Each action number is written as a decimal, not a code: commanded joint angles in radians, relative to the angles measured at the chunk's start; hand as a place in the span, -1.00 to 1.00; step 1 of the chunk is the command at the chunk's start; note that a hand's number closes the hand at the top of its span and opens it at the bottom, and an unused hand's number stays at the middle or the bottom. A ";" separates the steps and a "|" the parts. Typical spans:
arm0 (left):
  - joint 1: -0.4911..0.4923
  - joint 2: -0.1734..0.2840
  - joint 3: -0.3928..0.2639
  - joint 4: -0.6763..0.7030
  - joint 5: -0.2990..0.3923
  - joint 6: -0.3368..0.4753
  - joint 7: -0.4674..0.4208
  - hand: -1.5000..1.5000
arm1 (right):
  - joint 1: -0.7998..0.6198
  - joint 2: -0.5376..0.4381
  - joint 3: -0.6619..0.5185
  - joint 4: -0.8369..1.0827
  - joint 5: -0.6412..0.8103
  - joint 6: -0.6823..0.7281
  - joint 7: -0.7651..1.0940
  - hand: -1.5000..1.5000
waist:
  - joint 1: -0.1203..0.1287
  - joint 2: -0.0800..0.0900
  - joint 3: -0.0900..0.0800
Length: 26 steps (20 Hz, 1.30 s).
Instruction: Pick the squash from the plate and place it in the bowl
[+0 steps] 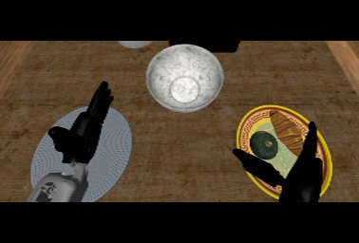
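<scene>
A dark green round squash [266, 144] lies on a yellow-rimmed patterned plate [275, 116] at the right of the counter. A marbled white bowl [184, 77] stands further back, near the middle. My right hand [300, 176] hovers over the plate's near side, open, with the thumb spread toward the left and fingers pointing up past the squash's right; it does not touch the squash. My left hand [82, 133] is open at the left, fingers straight and pointing away.
A grey round mat [116, 142] lies under my left hand and forearm. A pale round object [135, 44] and a dark object [223, 46] show at the counter's far edge. Lighter wooden strips [347, 57] border the brown counter on both sides.
</scene>
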 commanded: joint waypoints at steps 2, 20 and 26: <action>-0.027 -0.029 0.027 0.033 -0.019 -0.030 0.006 0.00 | -0.018 0.000 0.011 0.004 -0.018 -0.081 0.044 -1.00 | -0.001 0.001 0.000; -0.011 -0.076 0.087 0.031 -0.090 -0.082 -0.007 0.00 | -0.091 0.000 0.010 0.314 -0.247 -0.351 -0.134 -1.00 | 0.003 0.001 0.000; 0.053 -0.081 0.091 -0.004 -0.081 -0.117 -0.026 0.00 | -0.074 0.000 -0.085 0.427 -0.254 -0.296 -0.183 -1.00 | 0.005 0.001 0.000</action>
